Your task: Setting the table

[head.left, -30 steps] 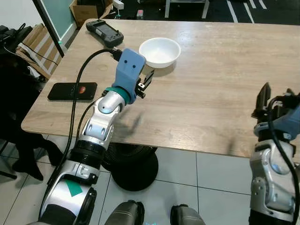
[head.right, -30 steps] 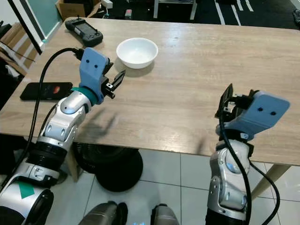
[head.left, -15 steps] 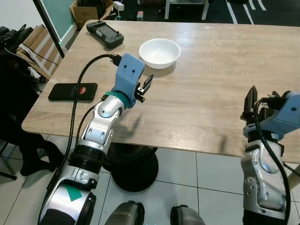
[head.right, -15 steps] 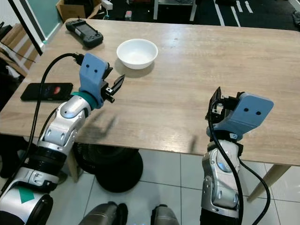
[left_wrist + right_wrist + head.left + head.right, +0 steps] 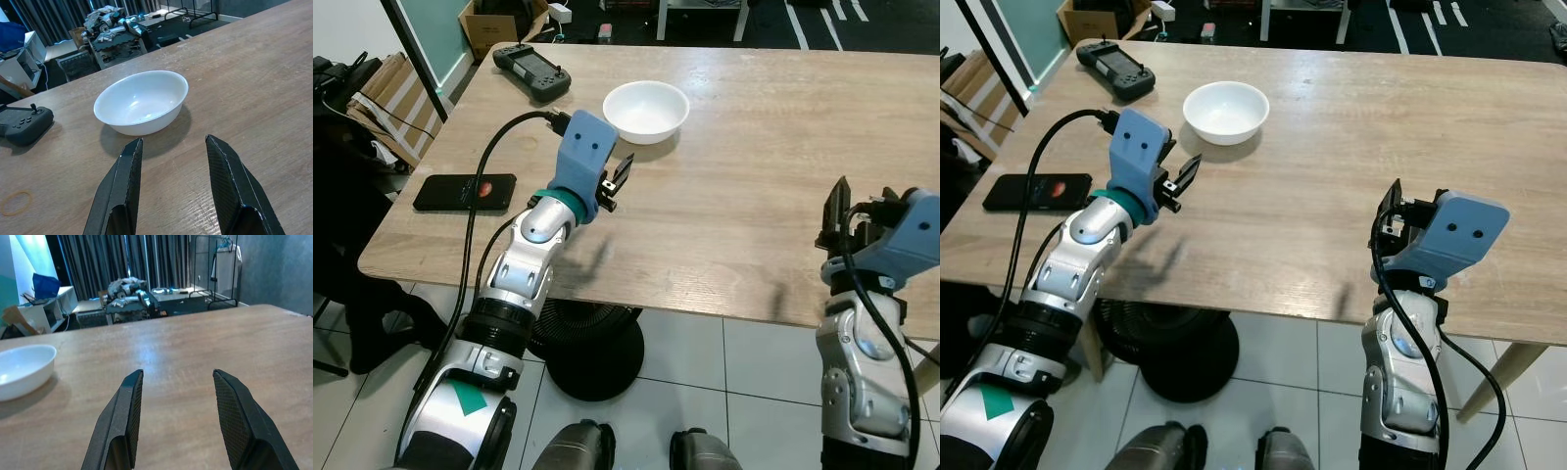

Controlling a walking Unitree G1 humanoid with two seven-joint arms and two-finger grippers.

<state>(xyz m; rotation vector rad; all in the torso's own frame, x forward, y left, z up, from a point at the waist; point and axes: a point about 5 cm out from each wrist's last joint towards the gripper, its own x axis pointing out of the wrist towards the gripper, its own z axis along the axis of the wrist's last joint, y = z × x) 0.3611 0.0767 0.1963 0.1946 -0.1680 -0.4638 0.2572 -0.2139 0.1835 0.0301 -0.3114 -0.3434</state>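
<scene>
Over the last second the right gripper (image 5: 1389,217) pulled in from the table's right edge and then held; the left gripper (image 5: 616,178) barely moved. Both sat empty with fingers spread. The white bowl (image 5: 646,110) lay untouched on the table (image 5: 783,147), near the left gripper at its 1 o'clock, ahead of the left finger in the left wrist view. Likely a pre-grasp pause: the left arm looked set to reach in.

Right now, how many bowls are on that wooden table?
1. A single white bowl sits on the table toward its far left part, just ahead of the open left gripper. No other bowl can be seen.
</scene>
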